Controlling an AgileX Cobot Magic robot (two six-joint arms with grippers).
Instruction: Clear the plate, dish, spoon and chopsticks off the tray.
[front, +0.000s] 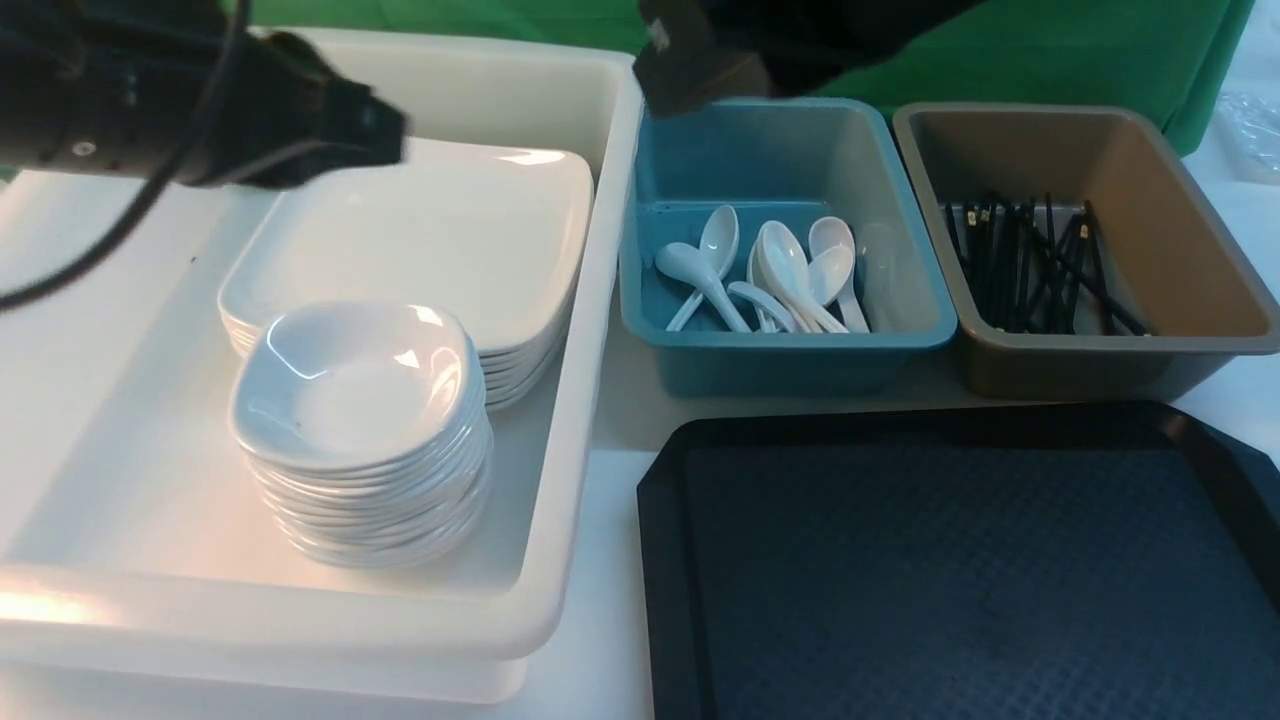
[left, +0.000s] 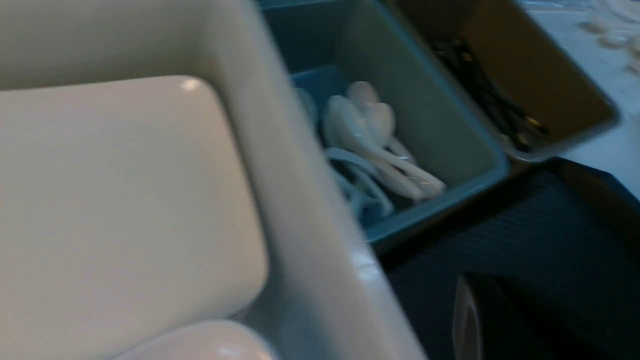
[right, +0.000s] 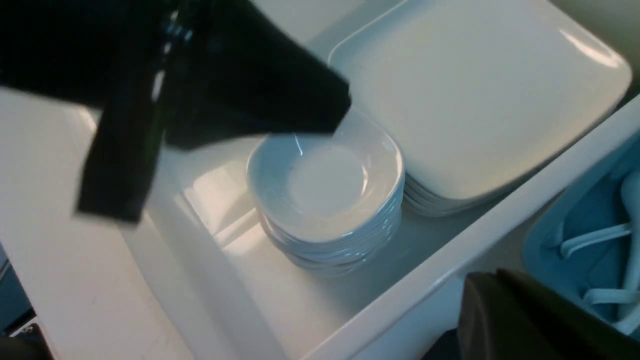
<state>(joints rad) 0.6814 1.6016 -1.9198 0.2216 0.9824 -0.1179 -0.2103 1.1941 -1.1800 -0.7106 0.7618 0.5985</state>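
Observation:
The black tray (front: 960, 570) lies at the front right with nothing on it. In the white bin (front: 590, 330), a large plate (front: 420, 230) tops a stack of plates. A small dish (front: 350, 385) tops a second stack in front of it. Spoons (front: 780, 270) lie in the blue bin and chopsticks (front: 1030, 260) in the brown bin. My left gripper (front: 385, 130) hangs shut and empty over the plates. My right gripper (front: 680, 75) is shut and empty above the blue bin's far edge. The right wrist view shows the dish stack (right: 325, 190) below the left arm (right: 200, 75).
The blue bin (front: 790, 360) and brown bin (front: 1180, 230) stand side by side behind the tray. The white bin fills the left half of the table. A green backdrop runs along the far side.

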